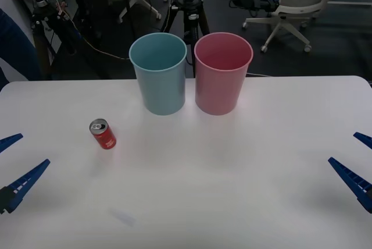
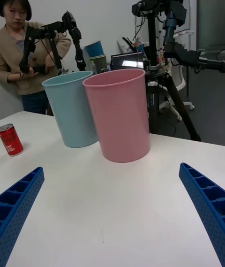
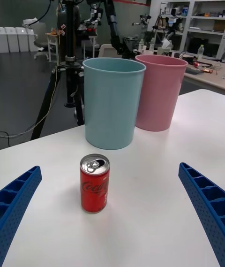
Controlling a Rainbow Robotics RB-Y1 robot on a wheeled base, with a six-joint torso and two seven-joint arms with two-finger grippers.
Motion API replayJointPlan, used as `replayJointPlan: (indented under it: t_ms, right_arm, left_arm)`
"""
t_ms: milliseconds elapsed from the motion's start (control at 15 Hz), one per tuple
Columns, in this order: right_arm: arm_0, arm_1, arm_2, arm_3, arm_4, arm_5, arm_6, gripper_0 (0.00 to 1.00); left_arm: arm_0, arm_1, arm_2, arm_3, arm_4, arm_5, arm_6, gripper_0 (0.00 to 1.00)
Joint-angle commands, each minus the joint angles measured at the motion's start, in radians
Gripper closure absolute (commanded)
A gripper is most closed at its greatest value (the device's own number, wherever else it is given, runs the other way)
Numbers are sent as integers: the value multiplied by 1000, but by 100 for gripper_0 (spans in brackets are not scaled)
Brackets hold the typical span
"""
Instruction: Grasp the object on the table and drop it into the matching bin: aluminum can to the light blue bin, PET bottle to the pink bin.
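On the tabletop (image 1: 244, 162), we are seeing the aluminum can (image 1: 103, 134) standing upright just ahead of our left gripper (image 1: 16, 164), fingers spread and empty; the right gripper (image 1: 356, 164), also spread, is waiting well apart.

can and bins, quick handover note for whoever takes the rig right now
Left hand: open, raised at the table's left edge, holding nothing.
Right hand: open, at the right edge, holding nothing.
Red can: upright on the table, ahead of the left hand, in front and to the left of the light blue bin. Pink bin stands beside the blue one on its right.
Done: nothing.
Left: grasp can, probably with the left hand, drop in light blue bin.
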Motion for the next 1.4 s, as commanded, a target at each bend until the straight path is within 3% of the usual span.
replayJointPlan:
  t_ms: [67,467,800,1133,1400]
  right_arm:
    - [0,0,0,0,0,0,0,0]
    - [0,0,0,0,0,0,0,0]
    - [0,0,0,0,0,0,0,0]
    - [0,0,0,0,0,0,0,0]
    - [0,0,0,0,0,0,0,0]
  left_arm:
    - [-21,12,-28,81,28,12,-121,0]
    - [-87,81,-180,289,127,12,-319,0]
    - [-167,81,-265,418,149,27,-417,0]
    - [-305,80,-327,573,147,38,-437,0]
    - [-403,52,-342,688,121,47,-511,0]
